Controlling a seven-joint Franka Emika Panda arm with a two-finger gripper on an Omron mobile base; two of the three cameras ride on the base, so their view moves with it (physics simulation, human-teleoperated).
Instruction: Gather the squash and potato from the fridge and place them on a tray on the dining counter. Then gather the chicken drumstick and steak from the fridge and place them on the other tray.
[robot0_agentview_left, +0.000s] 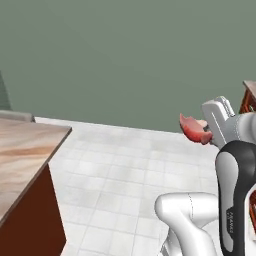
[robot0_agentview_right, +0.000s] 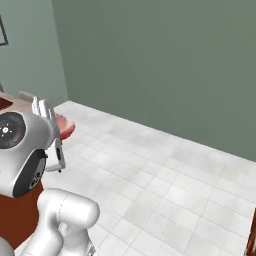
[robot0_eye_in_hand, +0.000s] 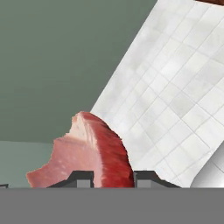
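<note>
Right now the gripper (robot0_eye_in_hand: 106, 177) has hold of the steak (robot0_eye_in_hand: 87, 153). In the hand view, the two dark finger tips sit on each side of the meat, partly closed and pressing on it. The steak is a pink slab with a deep red edge, and it sticks out past the finger tips. Behind it is the white tiled floor (robot0_eye_in_hand: 175, 87) and a plain green wall (robot0_eye_in_hand: 57, 57).

In the left base view the steak (robot0_agentview_left: 194, 130) is up in the air on the right side, just in front of the white hand, high over the tiled floor (robot0_agentview_left: 120, 170). The green wall (robot0_agentview_left: 125, 55) is far behind it. On the near left is a counter (robot0_agentview_left: 22, 150) with a tan stone top and a red-brown base. The steak is well apart from this counter.

In the right base view the steak (robot0_agentview_right: 66, 126) shows as a red bit on the left side, peeking out beside the white hand. A bit of a tan counter top (robot0_agentview_right: 20, 100) with something dark red on it shows at the far left, behind the hand. The tiled floor (robot0_agentview_right: 165, 180) spreads out to the right, and the green wall (robot0_agentview_right: 160, 60) stands at the far side.
</note>
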